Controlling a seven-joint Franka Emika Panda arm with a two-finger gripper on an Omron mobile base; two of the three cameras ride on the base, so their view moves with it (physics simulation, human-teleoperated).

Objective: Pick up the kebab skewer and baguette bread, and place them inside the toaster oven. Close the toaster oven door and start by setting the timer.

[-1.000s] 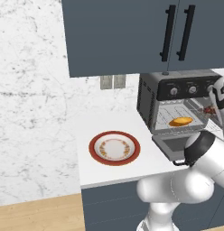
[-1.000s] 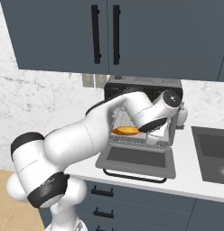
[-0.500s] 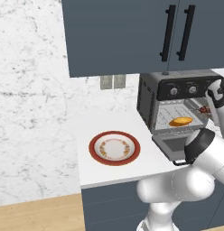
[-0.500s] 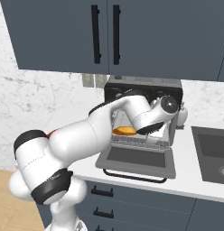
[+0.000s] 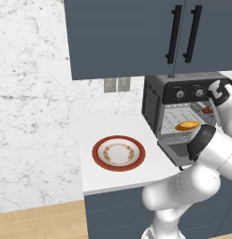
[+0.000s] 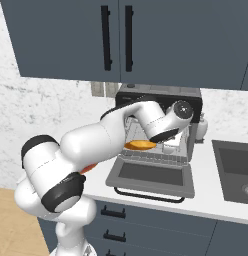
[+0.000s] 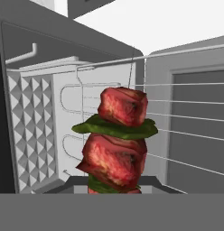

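Observation:
The toaster oven [image 5: 183, 93] stands on the counter with its door [image 6: 153, 175] dropped flat open. The baguette bread [image 5: 187, 125] lies on the wire rack inside, also seen from the other side [image 6: 140, 145]. My gripper [image 5: 210, 105] reaches into the oven's right side, shut on the kebab skewer [image 5: 207, 110]. In the hand view the kebab skewer [image 7: 117, 140] stands close up, red meat chunks and green slices, with the oven's ribbed wall and rack wires behind it. My fingertips are hidden beneath it.
A red-rimmed plate [image 5: 119, 153] sits bare on the counter left of the oven. Dark cabinets [image 5: 136, 32] hang low overhead. A sink [image 6: 236, 170] lies to the right, with a small white bottle [image 6: 202, 127] beside the oven.
The hand has shifted slightly inside the oven with the skewer. The baguette, door and plate have not moved.

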